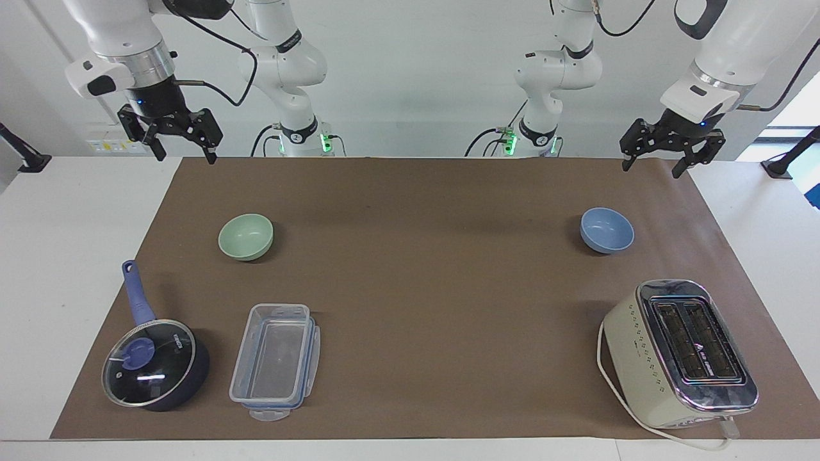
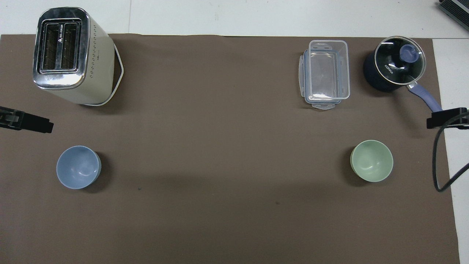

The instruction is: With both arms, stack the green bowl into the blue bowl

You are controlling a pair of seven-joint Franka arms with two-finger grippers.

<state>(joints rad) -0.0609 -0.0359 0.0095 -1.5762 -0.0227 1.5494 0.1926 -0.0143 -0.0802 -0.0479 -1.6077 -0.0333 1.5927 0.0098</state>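
The green bowl (image 1: 246,237) stands upright and empty on the brown mat toward the right arm's end of the table; it also shows in the overhead view (image 2: 372,160). The blue bowl (image 1: 606,230) stands upright and empty toward the left arm's end (image 2: 78,167). The two bowls are far apart. My right gripper (image 1: 186,157) hangs open and empty, raised over the mat's edge at the robots' end, by the green bowl's end. My left gripper (image 1: 651,168) hangs open and empty, raised over the same edge at the blue bowl's end. Both arms wait.
A cream toaster (image 1: 679,352) with its cord stands farther from the robots than the blue bowl. A clear plastic container (image 1: 277,362) and a dark blue lidded saucepan (image 1: 154,362) stand farther from the robots than the green bowl.
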